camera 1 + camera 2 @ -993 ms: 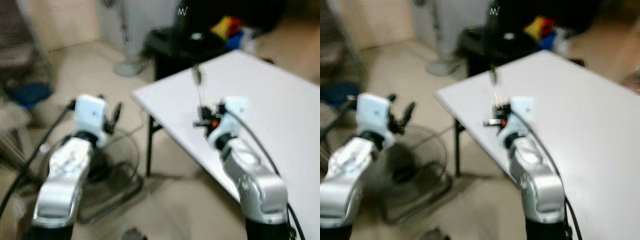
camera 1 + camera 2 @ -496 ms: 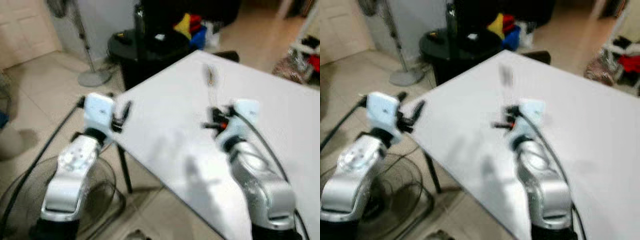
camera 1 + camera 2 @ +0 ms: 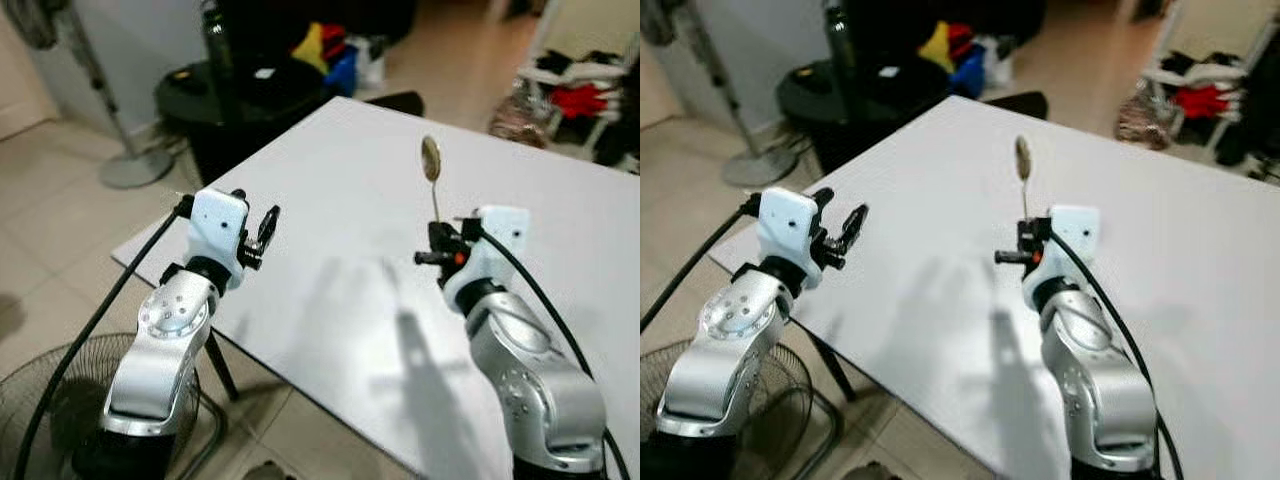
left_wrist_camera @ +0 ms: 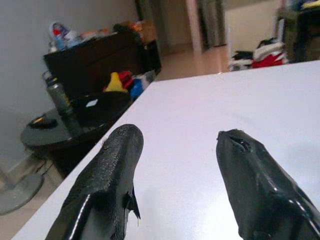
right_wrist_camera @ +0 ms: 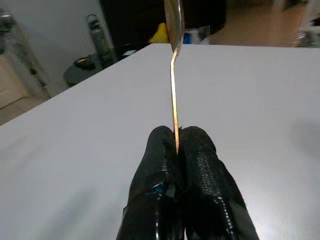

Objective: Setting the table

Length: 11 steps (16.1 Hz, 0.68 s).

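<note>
White table is your landmark. Your right gripper is clamped on a spoon by its handle, held upright above the table's middle, bowl up. Your left gripper hovers over the table's near-left edge, fingers apart and holding nothing.

Beyond the table's far left corner you see a round black side table carrying a dark bottle. Yellow, red and blue items lie just behind it. A pedestal fan's base stands far left, and another fan's wire guard lies near left. Clothes are piled far right.
</note>
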Available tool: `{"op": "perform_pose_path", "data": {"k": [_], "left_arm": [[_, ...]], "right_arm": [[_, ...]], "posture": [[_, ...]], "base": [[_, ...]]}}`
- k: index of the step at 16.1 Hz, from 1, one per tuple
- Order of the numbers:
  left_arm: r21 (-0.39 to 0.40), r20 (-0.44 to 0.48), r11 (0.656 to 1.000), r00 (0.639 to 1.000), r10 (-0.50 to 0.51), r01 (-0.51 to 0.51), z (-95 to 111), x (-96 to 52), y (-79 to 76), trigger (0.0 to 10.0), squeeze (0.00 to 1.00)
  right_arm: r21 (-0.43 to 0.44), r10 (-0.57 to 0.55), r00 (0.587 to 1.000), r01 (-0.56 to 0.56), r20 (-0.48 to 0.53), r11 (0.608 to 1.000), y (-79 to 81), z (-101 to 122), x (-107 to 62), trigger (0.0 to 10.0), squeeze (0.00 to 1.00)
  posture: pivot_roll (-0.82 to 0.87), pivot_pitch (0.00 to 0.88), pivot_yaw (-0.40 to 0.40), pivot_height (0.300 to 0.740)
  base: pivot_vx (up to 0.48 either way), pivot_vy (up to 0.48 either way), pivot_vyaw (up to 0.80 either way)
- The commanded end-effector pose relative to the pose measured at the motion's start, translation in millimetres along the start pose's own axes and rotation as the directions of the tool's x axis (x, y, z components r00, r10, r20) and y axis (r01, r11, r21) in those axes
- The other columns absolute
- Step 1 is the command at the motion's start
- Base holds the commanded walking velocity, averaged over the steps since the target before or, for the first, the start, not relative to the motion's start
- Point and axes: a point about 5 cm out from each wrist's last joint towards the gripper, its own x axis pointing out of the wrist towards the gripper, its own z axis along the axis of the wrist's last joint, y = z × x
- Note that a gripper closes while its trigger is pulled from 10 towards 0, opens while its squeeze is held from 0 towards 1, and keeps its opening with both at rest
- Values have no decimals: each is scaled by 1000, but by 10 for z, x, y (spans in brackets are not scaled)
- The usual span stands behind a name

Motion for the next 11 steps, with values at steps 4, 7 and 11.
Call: {"op": "perform_pose_path", "data": {"k": [4,7,11], "left_arm": [[27,12,999,1000,22,-22,37,8,81,10000,0],[77,6,995,998,58,-59,49,42,150,10000,0],[46,18,998,999,42,-43,54,28,137,10000,0]], "right_arm": [[18,13,1000,-13,19,1000,69,51,-6,10000,0],[19,10,1000,-10,21,1000,68,62,24,10000,0],[18,15,1000,-15,0,1000,55,43,57,10000,0]], "posture": [[103,0,65,727],[109,0,71,727],[117,0,70,727]], "base": [[0,429,-788],[0,-320,-752],[0,-200,-156]]}}
